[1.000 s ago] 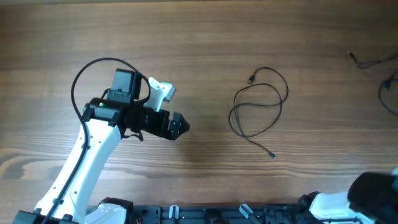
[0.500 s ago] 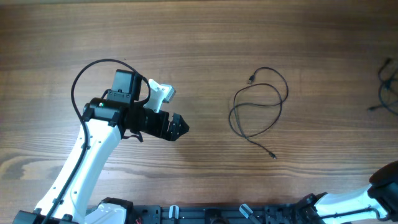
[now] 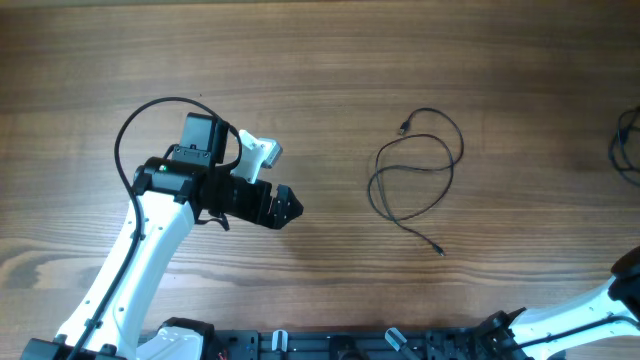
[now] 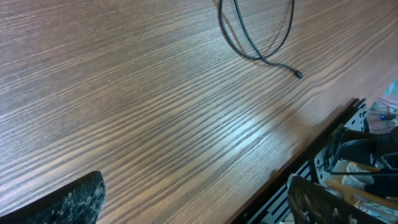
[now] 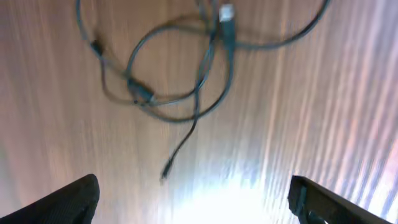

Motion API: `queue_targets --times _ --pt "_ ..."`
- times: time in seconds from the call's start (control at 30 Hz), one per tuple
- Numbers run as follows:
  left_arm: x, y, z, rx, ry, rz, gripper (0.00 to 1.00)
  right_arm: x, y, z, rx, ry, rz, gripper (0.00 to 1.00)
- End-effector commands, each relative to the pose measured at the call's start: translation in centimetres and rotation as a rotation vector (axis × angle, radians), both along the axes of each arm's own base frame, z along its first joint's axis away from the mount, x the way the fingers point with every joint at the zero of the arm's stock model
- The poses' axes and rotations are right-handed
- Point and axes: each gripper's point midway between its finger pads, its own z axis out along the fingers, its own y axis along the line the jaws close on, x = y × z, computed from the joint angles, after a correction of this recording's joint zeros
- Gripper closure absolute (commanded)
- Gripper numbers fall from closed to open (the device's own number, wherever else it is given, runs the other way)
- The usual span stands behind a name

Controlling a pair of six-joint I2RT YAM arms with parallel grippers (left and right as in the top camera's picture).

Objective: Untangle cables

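One thin dark cable [image 3: 461, 145] lies in loose loops on the wooden table [image 3: 330, 60], right of centre, with a small plug at each end. In the left wrist view its lower loop and plug end [image 4: 298, 74] show at the top. My left gripper [image 3: 288, 206] hovers well left of that cable; it is open [image 4: 193, 211] with nothing between its fingers. A second cable [image 3: 614, 150] lies at the right edge. The right wrist view shows it, blurred, as tangled loops [image 5: 140, 90] with a pale plug [image 5: 227, 12]. My right gripper [image 5: 196, 205] is open above it and holds nothing.
The right arm [image 3: 625, 285] shows only in the overhead view's bottom right corner. A black frame [image 3: 330, 345] runs along the table's near edge, also seen at the right of the left wrist view as a dark rail [image 4: 323, 143].
The right gripper has opened. The right-edge cable has slipped down and further out of the overhead view, and the right arm has come down toward the table. The left arm has barely moved.
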Motion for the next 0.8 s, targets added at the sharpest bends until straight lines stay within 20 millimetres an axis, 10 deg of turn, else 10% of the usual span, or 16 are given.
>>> queue_targets --times 0.0,0.13,0.33,0.53,0.77 --pt "0.2 -0.2 0.3 -0.004 -0.005 -0.002 0.04 6.6 6.0 3.6 0.097 -0.378 0.424 0.00" --pt "0.4 -0.2 0.3 -0.005 -0.013 -0.002 0.00 9.6 13.7 6.7 0.154 -0.619 0.793 0.00" --pt "2.3 0.6 0.1 0.050 -0.082 0.045 0.00 10.9 24.2 2.9 0.137 -0.344 1.147 0.00" --pt "8.3 7.3 -0.1 0.300 -0.187 0.554 0.00 8.3 31.8 -1.0 0.012 0.123 1.439 0.00" --pt "7.0 8.2 -0.8 0.314 -0.105 0.613 0.00 4.1 39.0 -1.8 0.045 0.358 1.586 0.00"
